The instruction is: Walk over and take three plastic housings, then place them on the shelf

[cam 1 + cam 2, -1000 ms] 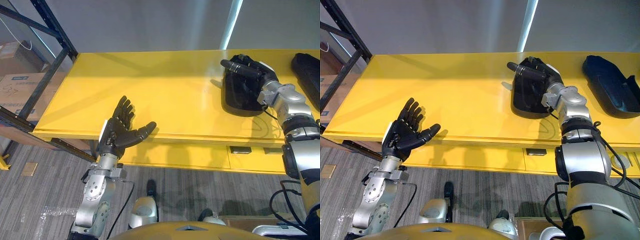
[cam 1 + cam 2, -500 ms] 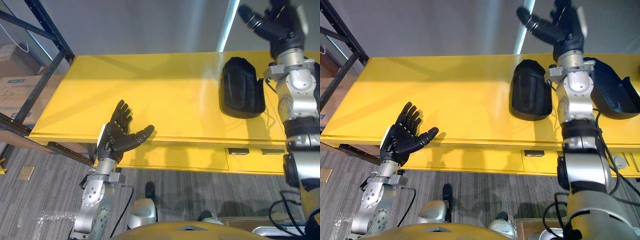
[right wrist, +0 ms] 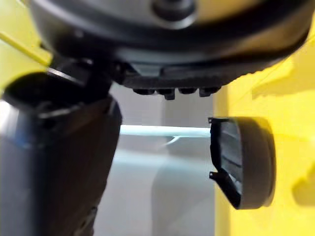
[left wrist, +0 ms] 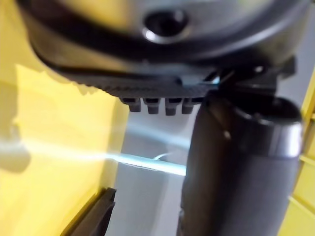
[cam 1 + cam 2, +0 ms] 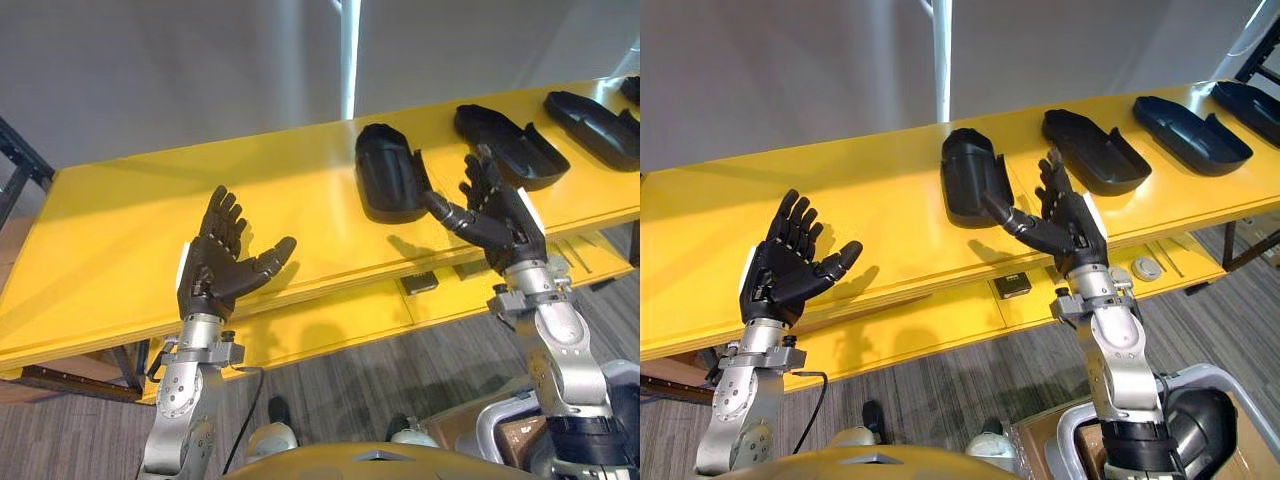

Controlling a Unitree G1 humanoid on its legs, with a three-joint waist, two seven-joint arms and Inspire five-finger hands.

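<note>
The left robot hand (image 5: 213, 268) and right robot hand (image 5: 503, 222) are hovering wide open over the yellow desk's (image 5: 100, 250) front edge, where seemingly four plastic housings (image 5: 385, 175) are lying.

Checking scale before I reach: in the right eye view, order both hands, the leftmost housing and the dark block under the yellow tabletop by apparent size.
1. The left hand and the right hand: look alike, unranked; both are nearest the camera.
2. The leftmost housing.
3. The dark block, smallest.

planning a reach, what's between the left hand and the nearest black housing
Just bare yellow table between the left hand and the nearest housing, nothing else, seen in the left eye view.
</note>
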